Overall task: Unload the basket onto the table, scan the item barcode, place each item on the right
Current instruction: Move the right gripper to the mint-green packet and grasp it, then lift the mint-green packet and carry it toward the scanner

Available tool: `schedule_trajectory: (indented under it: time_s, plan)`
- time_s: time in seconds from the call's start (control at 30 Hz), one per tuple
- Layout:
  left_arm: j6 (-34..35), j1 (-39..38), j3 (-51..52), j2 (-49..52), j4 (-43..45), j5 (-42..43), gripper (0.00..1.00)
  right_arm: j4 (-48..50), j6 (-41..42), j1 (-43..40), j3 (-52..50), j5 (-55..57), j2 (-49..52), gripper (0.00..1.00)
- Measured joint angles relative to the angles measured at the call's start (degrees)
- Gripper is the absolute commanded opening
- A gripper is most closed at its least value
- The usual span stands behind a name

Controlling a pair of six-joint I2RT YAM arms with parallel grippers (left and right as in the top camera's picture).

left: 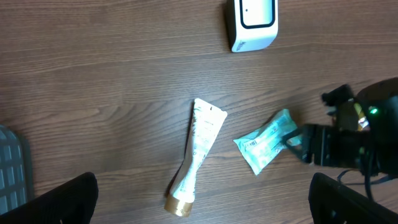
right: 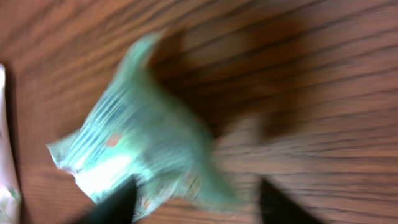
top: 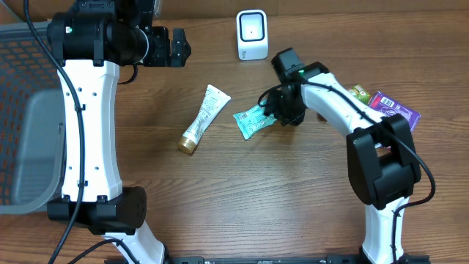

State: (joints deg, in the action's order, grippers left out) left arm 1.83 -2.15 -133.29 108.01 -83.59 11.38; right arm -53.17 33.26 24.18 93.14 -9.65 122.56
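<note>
The teal packet (top: 251, 122) is lying on the tabletop (top: 256, 191) at the right gripper (top: 270, 110), which is opening, the left gripper (top: 178, 48) hanging released; a thin edge pinch is risking a slip.

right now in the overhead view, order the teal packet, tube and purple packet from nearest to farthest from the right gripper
1. teal packet, just left of the right gripper
2. tube, further left
3. purple packet, far right
</note>
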Motion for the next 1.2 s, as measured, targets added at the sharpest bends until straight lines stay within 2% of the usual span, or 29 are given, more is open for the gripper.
schedule_trajectory:
  time_s: [0.17,0.43,0.57,0.8,0.93,1.2]
  plan:
    - [-0.02,0.0,0.0,0.0,0.0,0.02,1.0,-0.55,-9.81,0.07,-0.02,-0.61,0.0,0.85]
    - [-0.02,0.0,0.0,0.0,0.0,0.02,1.0,5.51,-36.96,-7.02,-0.07,-2.62,0.0,0.89]
    - [-0.02,0.0,0.0,0.0,0.0,0.0,1.0,8.5,-44.59,-9.18,-0.07,-8.15,0.0,0.88]
    - [-0.02,0.0,0.0,0.0,0.0,0.02,1.0,10.21,-48.76,-8.96,-0.07,-17.64,1.73,0.83]
    - [-0.02,0.0,0.0,0.0,0.0,0.0,1.0,10.45,-49.48,-8.92,-0.09,-20.79,4.7,0.68]
    - [0.0,0.0,0.0,0.0,-0.02,0.0,1.0,12.07,-49.53,-8.92,-0.09,-27.32,7.13,0.57]
